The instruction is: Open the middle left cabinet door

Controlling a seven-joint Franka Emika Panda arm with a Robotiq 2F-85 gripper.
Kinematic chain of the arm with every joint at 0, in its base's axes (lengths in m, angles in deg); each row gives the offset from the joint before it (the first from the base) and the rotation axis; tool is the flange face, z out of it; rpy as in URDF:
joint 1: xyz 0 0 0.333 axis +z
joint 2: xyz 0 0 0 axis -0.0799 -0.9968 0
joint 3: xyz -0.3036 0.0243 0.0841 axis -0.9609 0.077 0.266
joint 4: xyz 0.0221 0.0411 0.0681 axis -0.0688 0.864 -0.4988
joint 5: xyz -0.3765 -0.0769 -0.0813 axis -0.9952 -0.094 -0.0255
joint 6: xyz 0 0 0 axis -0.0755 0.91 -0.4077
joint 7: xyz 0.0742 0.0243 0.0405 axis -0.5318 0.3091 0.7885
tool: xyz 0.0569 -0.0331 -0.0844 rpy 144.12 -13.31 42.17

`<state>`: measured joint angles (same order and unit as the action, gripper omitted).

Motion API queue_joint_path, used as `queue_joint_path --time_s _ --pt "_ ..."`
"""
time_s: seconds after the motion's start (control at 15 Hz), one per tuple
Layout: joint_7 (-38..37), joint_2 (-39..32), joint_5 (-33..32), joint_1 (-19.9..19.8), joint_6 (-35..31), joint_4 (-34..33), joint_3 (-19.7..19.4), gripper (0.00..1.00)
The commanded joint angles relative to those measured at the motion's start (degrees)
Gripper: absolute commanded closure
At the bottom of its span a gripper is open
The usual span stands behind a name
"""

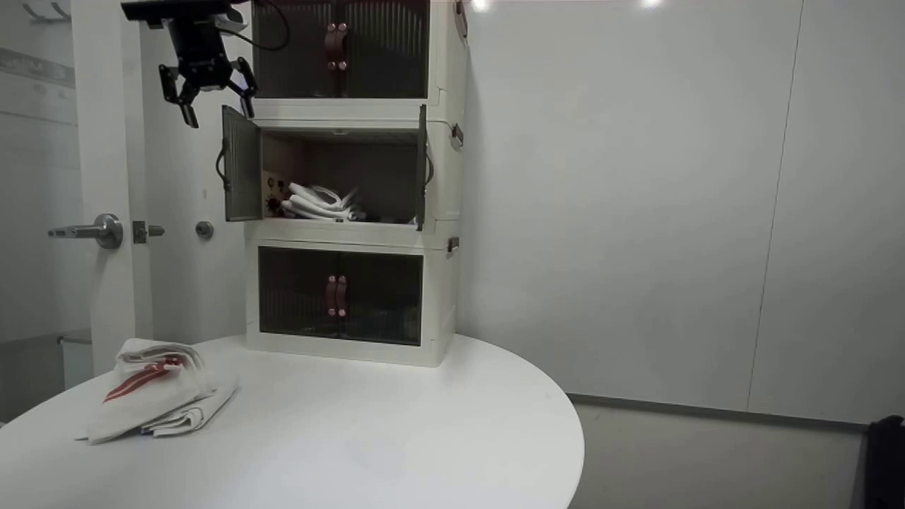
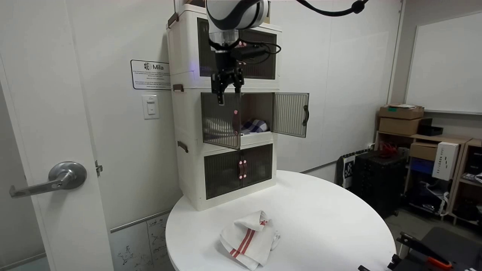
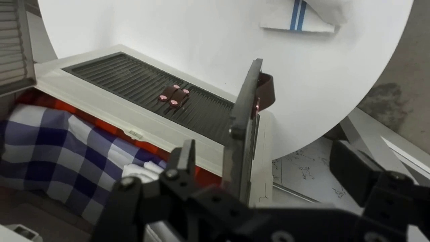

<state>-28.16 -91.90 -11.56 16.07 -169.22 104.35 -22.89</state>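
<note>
the cabinet (image 1: 339, 237) stands on the table (image 2: 320, 214) behind a cloth (image 2: 246, 239), fabric (image 1: 318, 205) lying in its middle tier (image 1: 444, 173).

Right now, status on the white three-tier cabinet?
Black two-fingered gripper open. Rectangular grey ribbed middle left cabinet door standing open. Possible obstruction: gripper near door, contact unclear.

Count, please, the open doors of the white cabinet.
2: the middle left door and the middle right door, both standing outward. No other open door seems hidden.

Lighting's bright, with two blown-out glare spots high on the wall (image 1: 636, 212) in an exterior view and a washed-out desk (image 1: 368, 431). Inside the cabinet (image 1: 339, 235) it's pretty dim, and in the wrist view the fingers (image 3: 356, 174) look kinda blurry.
</note>
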Motion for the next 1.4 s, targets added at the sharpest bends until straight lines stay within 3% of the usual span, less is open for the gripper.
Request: queue_joint_path --time_s 0.0,1.0,1.33 --pt "-3.8 0.3 1.8 1.1 1.6 -0.2 -0.3 0.00" --pt "-11.2 -0.2 4.7 4.3 2.5 -1.1 0.5 0.00" --pt "-15.7 3.5 3.6 3.7 9.3 -1.2 -1.0 0.00"
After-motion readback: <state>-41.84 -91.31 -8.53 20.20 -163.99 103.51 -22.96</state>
